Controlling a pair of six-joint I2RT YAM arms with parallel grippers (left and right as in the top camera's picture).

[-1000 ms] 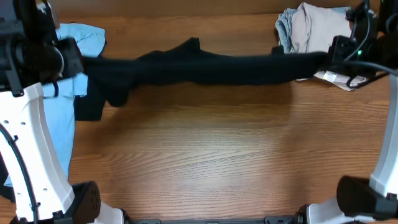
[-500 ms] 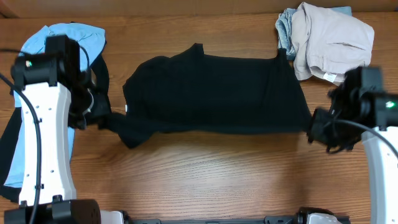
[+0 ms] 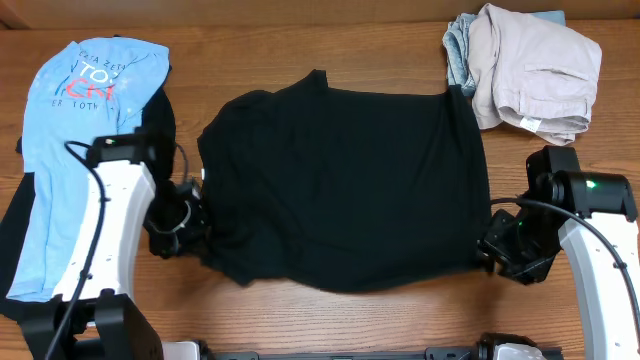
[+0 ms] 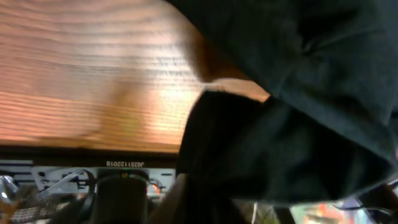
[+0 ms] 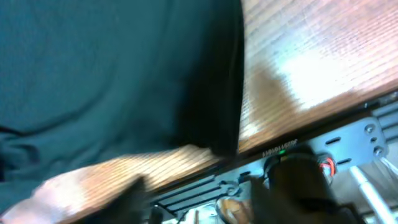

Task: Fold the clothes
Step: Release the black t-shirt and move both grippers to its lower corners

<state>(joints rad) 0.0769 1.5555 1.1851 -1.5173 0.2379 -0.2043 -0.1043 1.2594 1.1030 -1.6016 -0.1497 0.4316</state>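
The black T-shirt [image 3: 340, 180] lies spread over the middle of the table, its lower left part bunched and folded. My left gripper [image 3: 190, 225] sits at that bunched left edge. In the left wrist view the black fabric [image 4: 298, 124] drapes down over the jaws and hides them. My right gripper [image 3: 497, 250] is at the shirt's front right corner, and its jaws look open. In the right wrist view that corner [image 5: 224, 146] is still in the air, just below the gripper. The light blue lettered T-shirt [image 3: 85, 120] lies at the far left.
A heap of beige and grey garments [image 3: 530, 65] sits at the back right corner. Dark cloth shows under the blue shirt at the left edge [image 3: 12, 230]. The table's front edge [image 3: 340, 330] runs close to both grippers.
Both arms drew the black T-shirt toward the front edge, from a stretched band into a spread sheet. The right jaws opened and let go of the corner.
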